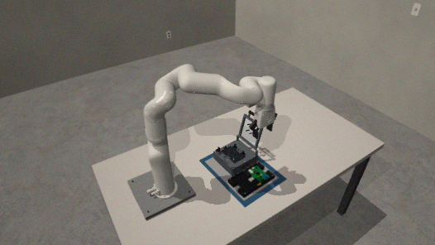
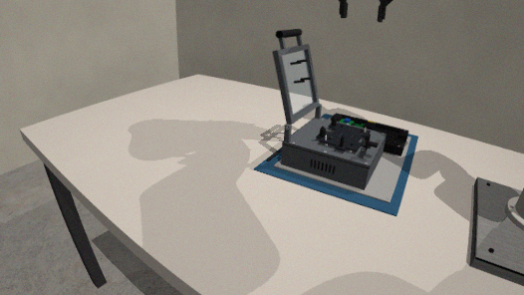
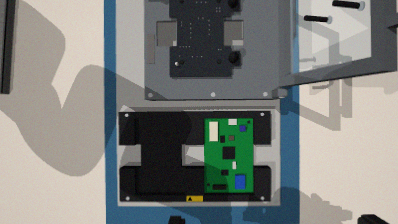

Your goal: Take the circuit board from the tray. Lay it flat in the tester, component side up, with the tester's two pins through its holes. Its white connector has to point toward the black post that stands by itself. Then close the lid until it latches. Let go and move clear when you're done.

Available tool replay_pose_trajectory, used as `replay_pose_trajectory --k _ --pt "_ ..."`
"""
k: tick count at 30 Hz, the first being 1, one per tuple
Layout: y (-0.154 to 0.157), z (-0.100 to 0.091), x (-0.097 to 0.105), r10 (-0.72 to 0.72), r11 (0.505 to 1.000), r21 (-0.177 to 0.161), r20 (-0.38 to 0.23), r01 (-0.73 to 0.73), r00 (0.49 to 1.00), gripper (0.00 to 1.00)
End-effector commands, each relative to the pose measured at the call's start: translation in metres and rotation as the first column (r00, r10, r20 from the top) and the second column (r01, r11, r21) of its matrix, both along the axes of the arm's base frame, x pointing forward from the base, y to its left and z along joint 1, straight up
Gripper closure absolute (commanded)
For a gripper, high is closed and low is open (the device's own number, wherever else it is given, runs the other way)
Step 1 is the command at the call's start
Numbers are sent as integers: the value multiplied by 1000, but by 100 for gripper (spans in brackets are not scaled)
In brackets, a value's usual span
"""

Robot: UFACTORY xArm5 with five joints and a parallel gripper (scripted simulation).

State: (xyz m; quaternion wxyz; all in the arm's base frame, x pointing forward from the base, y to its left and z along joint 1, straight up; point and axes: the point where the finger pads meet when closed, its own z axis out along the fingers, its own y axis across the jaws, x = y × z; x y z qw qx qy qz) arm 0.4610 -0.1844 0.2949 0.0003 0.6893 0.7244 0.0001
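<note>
My hand (image 1: 265,122) spread wide and empty, high above the tester (image 1: 236,157), wrist view showing the board (image 3: 229,155) flat in its tray (image 3: 150,150), lid (image 2: 298,82) upright from outside

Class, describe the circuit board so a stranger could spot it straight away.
Find the blue mat on the table. Beside the grey tester sits a black tray. The circuit board lies flat at one end: the only bright green thing there.

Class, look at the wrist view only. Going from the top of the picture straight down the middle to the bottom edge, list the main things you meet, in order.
Tester with its dark nest → black tray holding the green circuit board → small yellow label on the tray's lower rim → blue mat border at the bottom.
</note>
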Motion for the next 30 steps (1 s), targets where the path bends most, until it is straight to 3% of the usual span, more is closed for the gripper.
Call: replay_pose_trajectory --k 1,6,11,17,19,23,30 --pt "0 1 1 0 1000 -2 4 0 1000 0" --pt "-2 -5 2 0 1000 -1 4 0 1000 0" --pt "-8 -26 5 0 1000 -1 4 0 1000 0" --pt "-20 -73 13 0 1000 -2 4 0 1000 0" --pt "-20 -73 13 0 1000 -2 4 0 1000 0" --pt "-30 -112 20 0 1000 -2 4 0 1000 0" --pt "-44 -164 29 0 1000 -2 4 0 1000 0"
